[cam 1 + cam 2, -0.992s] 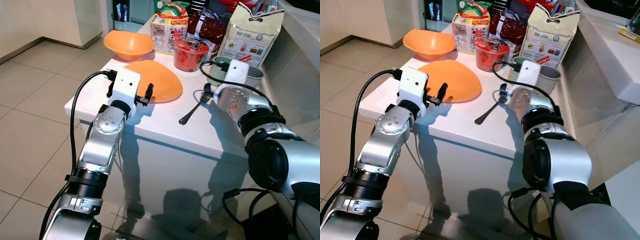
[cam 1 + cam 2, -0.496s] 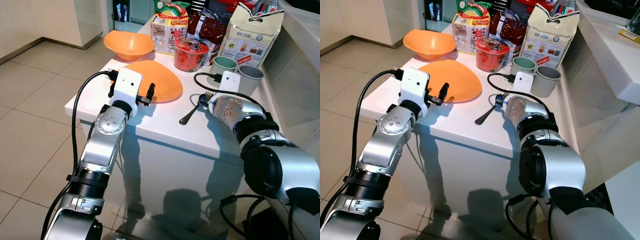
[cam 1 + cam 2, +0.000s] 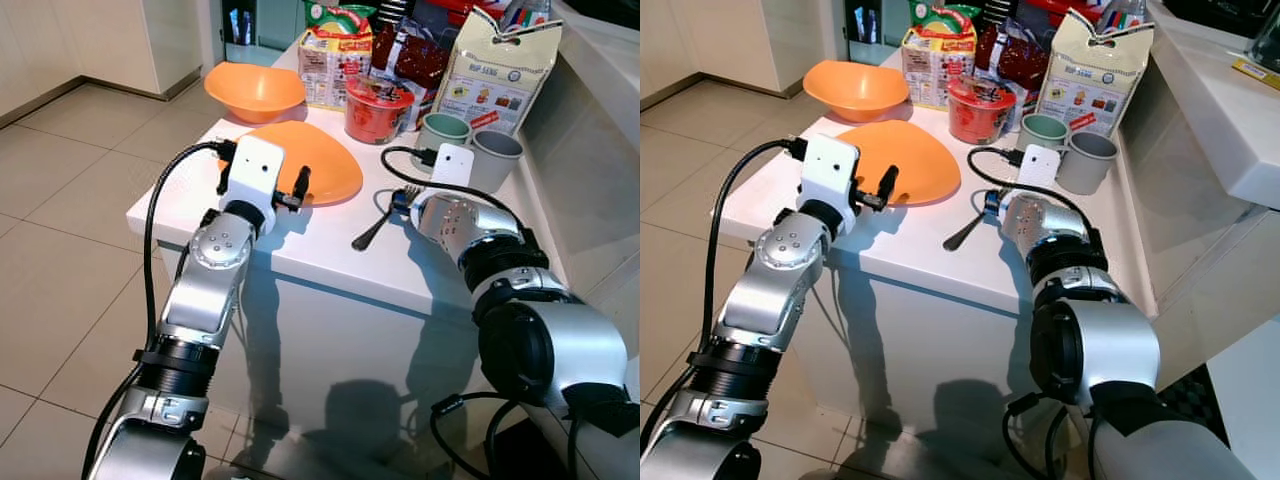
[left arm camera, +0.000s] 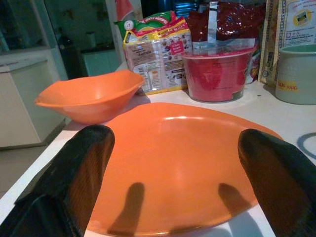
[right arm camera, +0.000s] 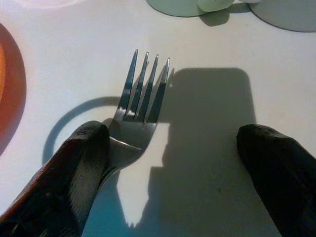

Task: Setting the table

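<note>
On the counter (image 3: 330, 245), your right tool (image 5: 168, 163) straddles the fork (image 5: 140, 96), spread; left tool (image 4: 177, 173) spread before the plate (image 4: 173, 158); labels unreadable.

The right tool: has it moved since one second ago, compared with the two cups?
Yes. The right tool has drawn back toward the robot, away from the green cup and grey cup. It is open at the fork head.

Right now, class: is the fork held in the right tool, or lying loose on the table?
Lying loose. The fork rests flat on the table; the right tool is open, its fingers wide apart around it.
</note>
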Controlling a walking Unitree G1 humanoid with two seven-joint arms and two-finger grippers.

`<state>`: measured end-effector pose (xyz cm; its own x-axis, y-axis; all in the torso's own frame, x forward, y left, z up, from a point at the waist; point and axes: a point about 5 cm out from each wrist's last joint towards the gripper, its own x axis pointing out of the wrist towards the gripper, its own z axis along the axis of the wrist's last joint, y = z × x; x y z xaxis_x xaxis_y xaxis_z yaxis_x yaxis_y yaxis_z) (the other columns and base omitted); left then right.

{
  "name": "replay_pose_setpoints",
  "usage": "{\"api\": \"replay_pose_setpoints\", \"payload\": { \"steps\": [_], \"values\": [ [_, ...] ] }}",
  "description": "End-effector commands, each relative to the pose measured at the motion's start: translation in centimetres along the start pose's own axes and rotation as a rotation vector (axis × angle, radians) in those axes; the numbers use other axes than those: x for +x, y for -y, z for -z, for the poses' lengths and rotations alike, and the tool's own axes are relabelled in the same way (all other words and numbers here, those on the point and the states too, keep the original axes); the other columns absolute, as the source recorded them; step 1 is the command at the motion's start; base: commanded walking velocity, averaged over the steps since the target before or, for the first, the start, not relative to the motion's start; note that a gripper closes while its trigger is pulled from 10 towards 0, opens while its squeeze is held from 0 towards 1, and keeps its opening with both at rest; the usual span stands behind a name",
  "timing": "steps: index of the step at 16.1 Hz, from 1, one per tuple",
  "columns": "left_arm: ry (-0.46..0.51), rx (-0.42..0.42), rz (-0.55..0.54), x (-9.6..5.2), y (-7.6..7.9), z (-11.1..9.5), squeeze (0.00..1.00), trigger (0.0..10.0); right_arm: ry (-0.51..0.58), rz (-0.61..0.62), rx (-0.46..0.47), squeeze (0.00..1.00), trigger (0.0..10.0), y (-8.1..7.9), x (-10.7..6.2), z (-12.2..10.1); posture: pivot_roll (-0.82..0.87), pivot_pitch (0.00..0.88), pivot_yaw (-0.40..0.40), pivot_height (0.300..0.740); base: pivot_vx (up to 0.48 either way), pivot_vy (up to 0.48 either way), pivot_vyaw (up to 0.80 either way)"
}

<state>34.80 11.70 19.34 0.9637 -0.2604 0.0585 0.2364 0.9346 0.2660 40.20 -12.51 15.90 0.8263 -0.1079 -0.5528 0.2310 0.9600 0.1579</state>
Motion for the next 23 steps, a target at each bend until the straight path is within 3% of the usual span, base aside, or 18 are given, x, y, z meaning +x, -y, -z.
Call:
{"api": "replay_pose_setpoints", "payload": {
  "steps": [1,13,15,23],
  "values": [
    [0.022,0.005,0.012,0.2,0.29,-0.71,0.0,10.0,-0.077,0.016,-0.018,0.0,10.0,0.3,0.33,1.92,0.19,0.0,-0.128,0.74,0.0,0.0,0.0],
    [0.023,0.008,0.013,0.3,0.18,-0.82,0.0,10.0,-0.044,0.022,-0.014,0.0,10.0,0.01,0.31,2.03,0.19,0.0,-0.121,0.74,0.0,0.0,0.0],
    [0.023,0.011,0.013,0.27,0.09,-0.83,0.0,10.0,-0.04,0.033,-0.001,0.0,0.0,0.08,0.34,2.13,0.19,0.0,-0.118,0.74,0.0,0.0,0.0],
    [0.023,0.014,0.017,0.26,0.11,-0.89,0.0,10.0,-0.035,0.042,0.006,0.0,0.0,0.21,0.38,2.19,0.19,0.0,-0.117,0.74,0.0,0.0,0.0]
  ]
}}
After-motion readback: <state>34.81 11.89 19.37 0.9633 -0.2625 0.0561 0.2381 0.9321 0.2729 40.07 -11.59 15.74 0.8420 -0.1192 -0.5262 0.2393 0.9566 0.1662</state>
